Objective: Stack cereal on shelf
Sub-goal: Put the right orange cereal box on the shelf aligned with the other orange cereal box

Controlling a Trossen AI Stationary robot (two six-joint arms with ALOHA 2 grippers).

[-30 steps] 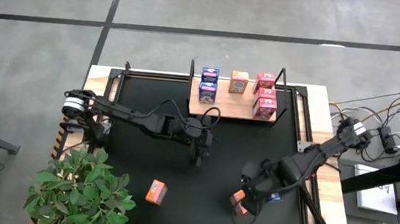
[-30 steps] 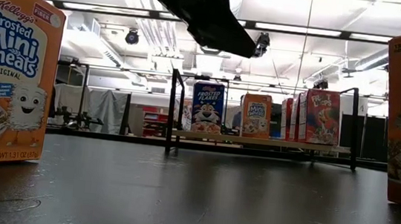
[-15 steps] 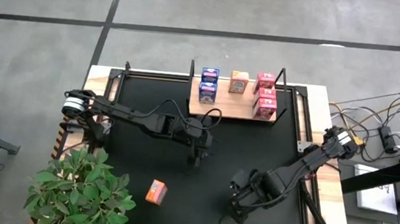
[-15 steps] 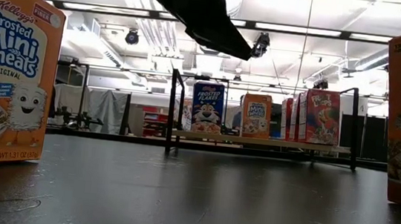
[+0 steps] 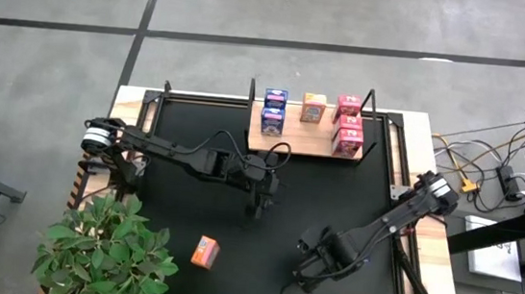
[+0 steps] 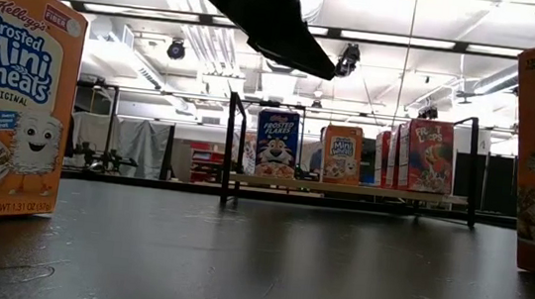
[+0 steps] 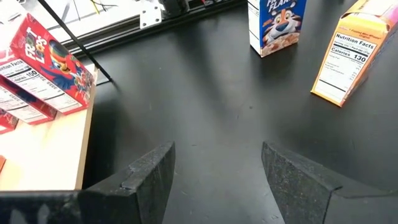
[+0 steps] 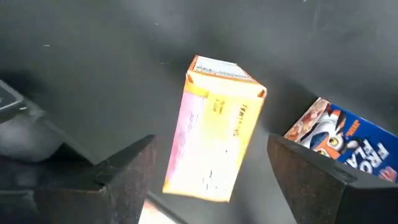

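Progress: six small printed cardboard cereal boxes on light wooden shelf board | three left on black mat | right gripper spread above orange box | left gripper empty, parted, mid-table

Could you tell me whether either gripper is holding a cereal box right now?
Neither: the right gripper is open astride an orange box without touching it, and the left gripper is open over bare mat.

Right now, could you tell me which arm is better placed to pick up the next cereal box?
The right. Its open gripper hangs right over an orange box beside a blue one. The left gripper, open and empty, waits mid-table near the shelf.
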